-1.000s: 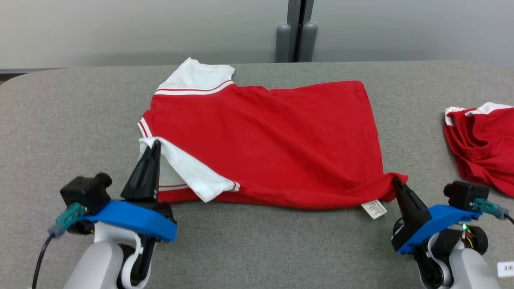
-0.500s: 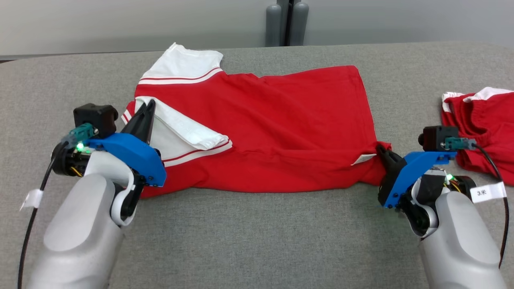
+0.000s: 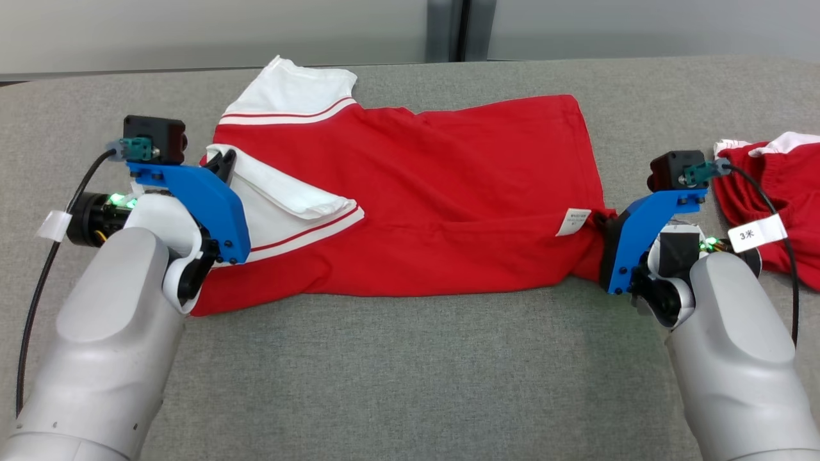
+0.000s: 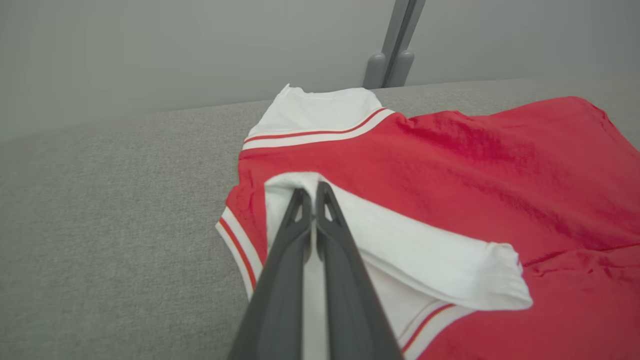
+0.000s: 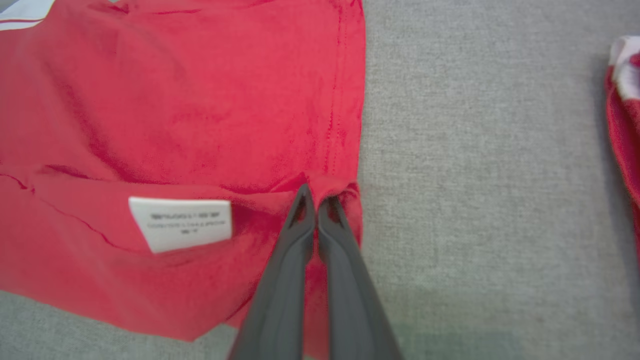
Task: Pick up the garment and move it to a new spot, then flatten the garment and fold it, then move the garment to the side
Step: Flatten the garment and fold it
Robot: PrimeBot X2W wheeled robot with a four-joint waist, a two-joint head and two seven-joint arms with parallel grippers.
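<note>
We see the left gripper (image 4: 314, 192) with its two dark fingers pressed together on the folded edge of a white sleeve of the red short-sleeved shirt with white, red-striped sleeves (image 3: 435, 192). That sleeve is doubled over onto the red body. The right gripper (image 5: 316, 197) has its fingers drawn tight on the near hem corner at the other end of the shirt, and the cloth bunches into small creases around the tips.

The shirt lies spread across the middle of the grey fabric-covered table (image 3: 410, 358), collar end towards our left arm and hem towards our right, with its near edge lifted and folded over onto the body. A second red and white garment (image 3: 781, 192) lies crumpled at the right edge of the table, apart from the shirt and just beyond our right wrist. A grey upright post (image 4: 392, 60) stands behind the table's far edge.

A white care label (image 5: 181, 222) sticks out near the held hem corner; its print is too blurred for us to read. A white paper tag (image 3: 756, 233) on the right arm's cable reads "3米".
</note>
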